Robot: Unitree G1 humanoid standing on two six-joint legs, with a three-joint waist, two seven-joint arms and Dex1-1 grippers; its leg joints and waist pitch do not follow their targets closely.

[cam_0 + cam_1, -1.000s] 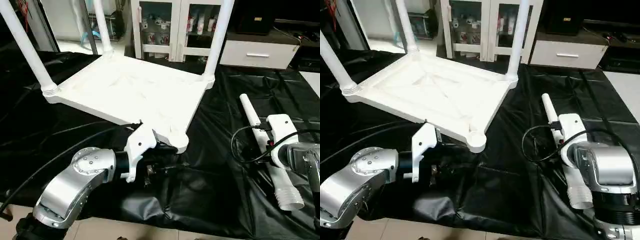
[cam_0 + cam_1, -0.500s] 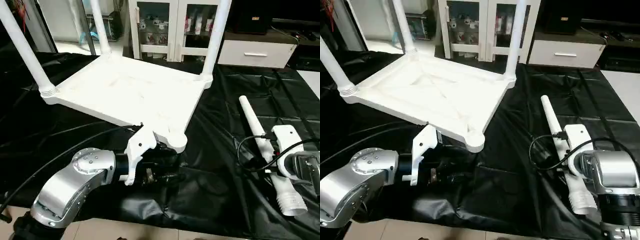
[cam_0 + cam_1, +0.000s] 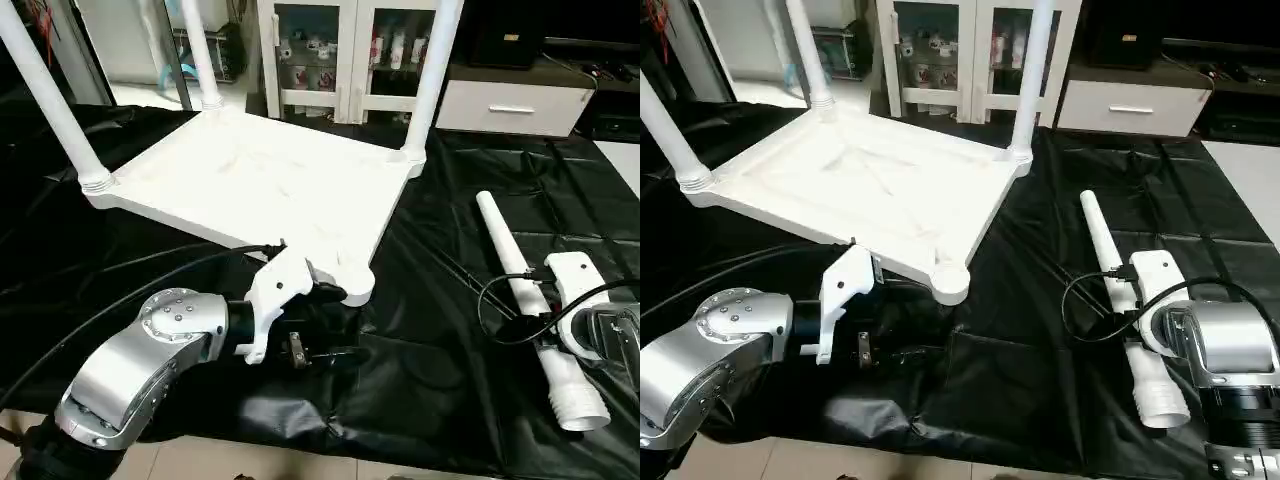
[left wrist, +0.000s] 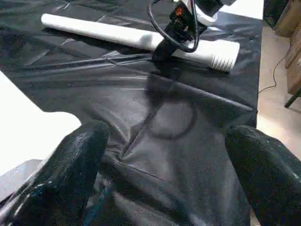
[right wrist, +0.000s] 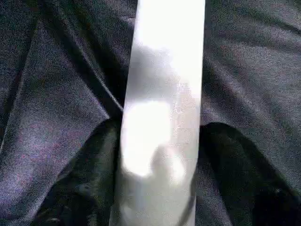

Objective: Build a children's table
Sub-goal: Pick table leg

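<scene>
The children's table lies upside down on a black sheet: a white square tabletop (image 3: 250,175) with three white legs (image 3: 430,70) standing up from its corners. Its near corner socket (image 3: 350,283) holds no leg. The fourth leg (image 3: 520,285) lies flat on the sheet to the right, threaded end nearest me. My right gripper (image 5: 160,160) sits over this leg, one black finger (image 5: 94,174) pressed against each side. My left gripper (image 4: 169,160) is in front of the tabletop's near corner, fingers (image 4: 70,174) wide open with nothing between them.
The black sheet (image 3: 440,370) ends near the front, with pale floor (image 3: 250,465) below. A white glass-door cabinet (image 3: 340,50) and a white drawer unit (image 3: 510,100) stand behind. A black cable (image 3: 505,300) loops beside the lying leg.
My left gripper's fingers have spread wider in front of the tabletop corner. My right gripper's fingers have closed in on the lying leg. The tabletop has stayed put.
</scene>
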